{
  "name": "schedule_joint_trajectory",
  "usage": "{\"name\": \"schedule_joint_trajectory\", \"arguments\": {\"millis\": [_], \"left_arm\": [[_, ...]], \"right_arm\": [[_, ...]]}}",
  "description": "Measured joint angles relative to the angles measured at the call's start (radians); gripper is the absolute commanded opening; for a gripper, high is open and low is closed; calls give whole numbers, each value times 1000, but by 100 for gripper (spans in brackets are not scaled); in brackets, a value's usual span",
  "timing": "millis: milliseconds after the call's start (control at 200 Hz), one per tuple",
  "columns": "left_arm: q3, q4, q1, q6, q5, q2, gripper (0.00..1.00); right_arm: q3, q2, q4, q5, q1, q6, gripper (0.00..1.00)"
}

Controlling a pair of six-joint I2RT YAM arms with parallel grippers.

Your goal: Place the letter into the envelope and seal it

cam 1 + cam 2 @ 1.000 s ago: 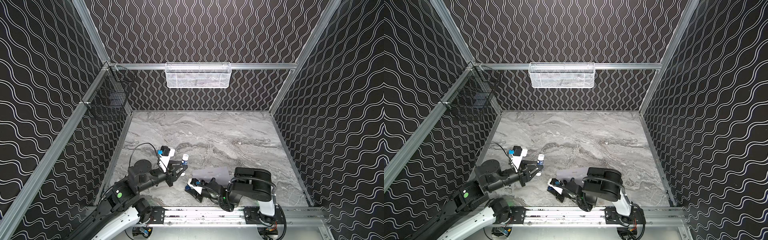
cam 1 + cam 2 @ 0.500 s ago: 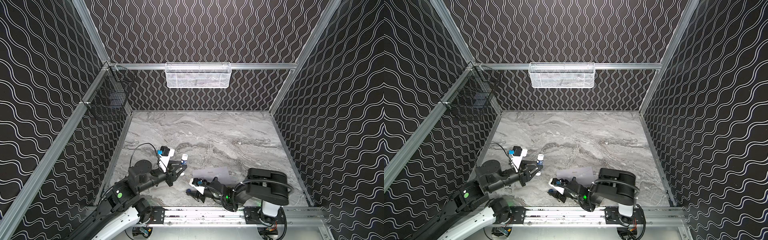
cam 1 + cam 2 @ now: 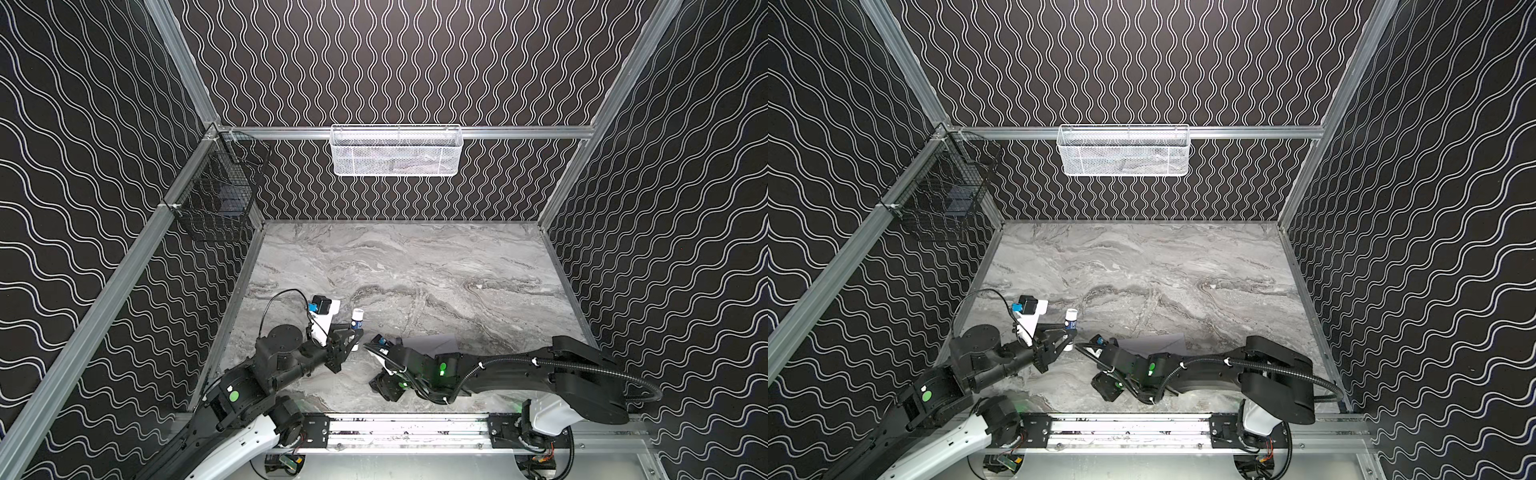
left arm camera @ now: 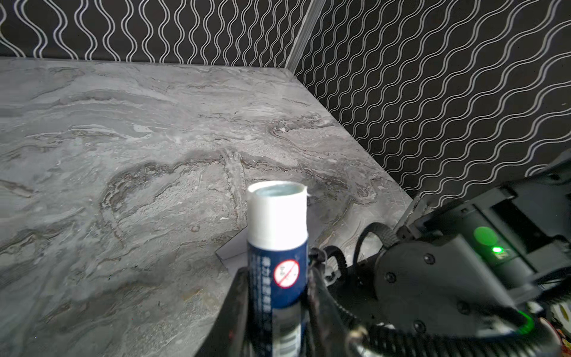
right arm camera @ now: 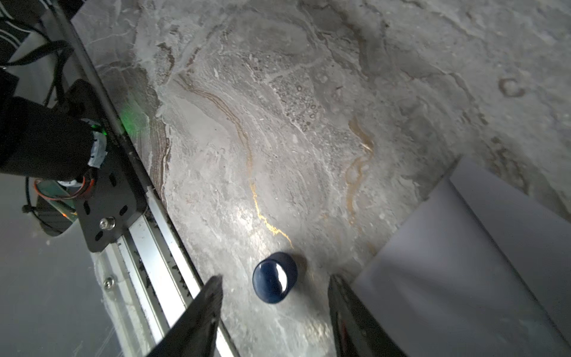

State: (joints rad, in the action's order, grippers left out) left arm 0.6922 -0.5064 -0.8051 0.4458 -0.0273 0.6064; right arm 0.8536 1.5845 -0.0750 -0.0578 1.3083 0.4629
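Observation:
The pale envelope [image 3: 432, 343] [image 3: 1154, 343] lies flat near the table's front, partly under my right arm; it also shows in the right wrist view [image 5: 463, 262]. The letter shows in no view. My left gripper [image 3: 348, 337] [image 4: 276, 273] is shut on an upright, uncapped blue and white glue stick [image 3: 357, 322] [image 4: 276, 247], left of the envelope. My right gripper [image 3: 384, 387] [image 5: 275, 278] is open and points at the table by the envelope's near-left corner. A dark blue cap [image 5: 275, 282] lies on the table between its fingers, touching neither.
A metal rail [image 3: 407, 428] [image 5: 148, 222] runs along the table's front edge, close to my right gripper. A white mesh basket [image 3: 395, 151] hangs on the back wall and a black wire basket [image 3: 216, 199] on the left wall.
My right arm's elbow has swung out to the right and dropped low, while its gripper has stayed by the envelope and opened wider. The left arm and the glue stick have moved slightly to the left.

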Motion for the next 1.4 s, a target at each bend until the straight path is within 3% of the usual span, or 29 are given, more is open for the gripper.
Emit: {"name": "schedule_joint_trajectory", "arguments": {"millis": [170,405,911,1166,1396], "left_arm": [[1,-51,0,19,61,-14,0],[-5,-132,5,35,134,-48,0],[-8,-166,5,53,168,-97,0],[-13,-162,5,56,159,-99,0],[-13,-156,5,56,159,-101,0]], "right_arm": [[180,108,-229,17,10,106,54],[295,233,-367,12,38,184,56],[402,344,-472,-42,50,198,42],[423,355,-502,-50,51,198,47],[443,346,-530,-64,51,198,45]]}}
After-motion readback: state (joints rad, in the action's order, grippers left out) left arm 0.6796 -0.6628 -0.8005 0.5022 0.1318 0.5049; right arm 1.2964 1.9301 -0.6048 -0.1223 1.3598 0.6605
